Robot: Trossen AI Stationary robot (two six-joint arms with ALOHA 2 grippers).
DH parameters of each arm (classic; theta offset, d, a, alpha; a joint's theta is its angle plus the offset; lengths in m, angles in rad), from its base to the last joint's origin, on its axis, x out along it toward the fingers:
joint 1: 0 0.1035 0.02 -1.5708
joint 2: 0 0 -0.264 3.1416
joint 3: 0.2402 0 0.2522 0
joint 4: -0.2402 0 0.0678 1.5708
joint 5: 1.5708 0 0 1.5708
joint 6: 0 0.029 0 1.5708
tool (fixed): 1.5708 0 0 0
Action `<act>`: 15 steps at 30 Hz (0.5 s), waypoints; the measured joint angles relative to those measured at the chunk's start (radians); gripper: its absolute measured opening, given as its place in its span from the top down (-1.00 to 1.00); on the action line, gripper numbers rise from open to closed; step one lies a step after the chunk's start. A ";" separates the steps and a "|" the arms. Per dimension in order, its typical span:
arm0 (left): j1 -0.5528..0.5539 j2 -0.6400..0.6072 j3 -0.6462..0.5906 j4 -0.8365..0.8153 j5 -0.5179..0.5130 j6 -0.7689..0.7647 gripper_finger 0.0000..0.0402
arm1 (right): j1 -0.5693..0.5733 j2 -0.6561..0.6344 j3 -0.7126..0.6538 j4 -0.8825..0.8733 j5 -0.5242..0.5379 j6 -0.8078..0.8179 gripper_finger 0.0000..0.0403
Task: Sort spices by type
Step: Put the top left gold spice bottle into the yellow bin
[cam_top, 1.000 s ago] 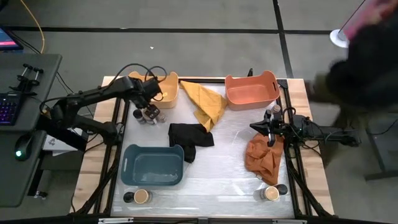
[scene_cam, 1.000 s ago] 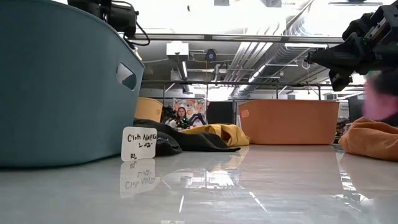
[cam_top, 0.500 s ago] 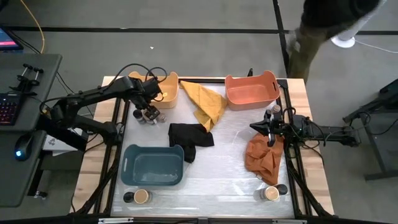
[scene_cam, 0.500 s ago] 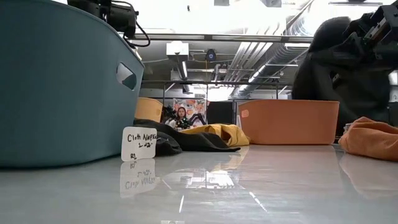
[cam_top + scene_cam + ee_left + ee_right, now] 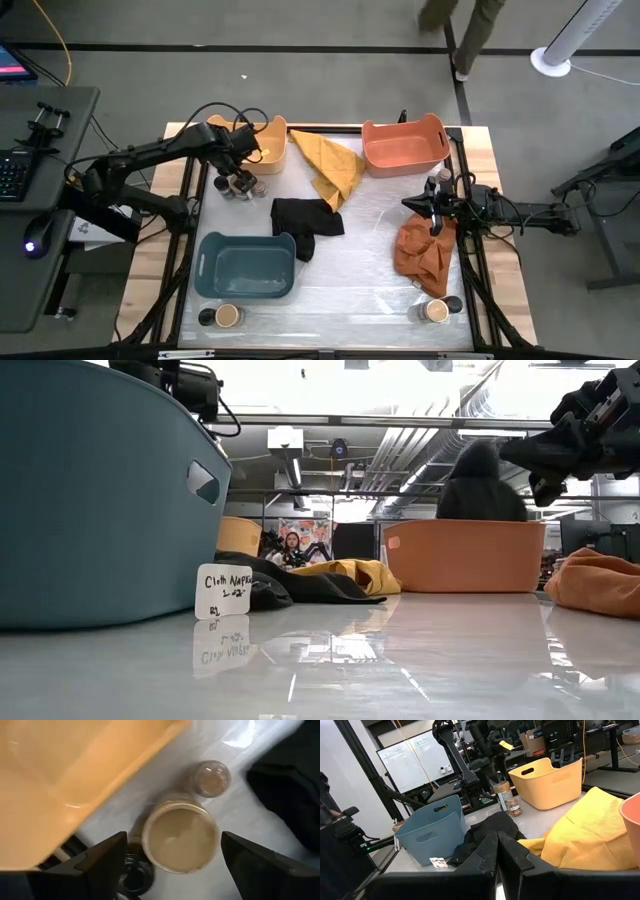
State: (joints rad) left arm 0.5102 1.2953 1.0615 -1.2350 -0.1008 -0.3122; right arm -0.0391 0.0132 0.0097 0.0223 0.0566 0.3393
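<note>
The yellow bin (image 5: 75, 765) next to the left tool (image 5: 172, 852) is blurry and cut off by the frame edge. The dark jar (image 5: 135, 875) beside the tan-topped jar (image 5: 181, 840) sits half hidden behind a finger (image 5: 95, 860).

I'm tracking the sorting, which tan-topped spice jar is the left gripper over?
The wide tan-topped jar beside the yellow plastic bin, between the open left gripper's fingers. The other tan-topped jars stand at the table's near edge.
</note>
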 joint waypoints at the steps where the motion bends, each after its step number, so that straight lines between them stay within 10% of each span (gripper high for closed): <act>1: 0.000 0.005 0.000 0.000 0.017 0.000 -0.54 | 0.000 0.000 0.000 0.000 0.000 0.000 0.99; 15: 0.000 0.116 0.000 0.007 -0.010 -0.018 -0.54 | 0.000 0.000 0.000 0.000 0.000 0.000 0.99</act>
State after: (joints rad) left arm 0.5102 1.4114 1.0615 -1.2285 -0.1108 -0.3298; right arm -0.0391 0.0132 0.0098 0.0223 0.0566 0.3393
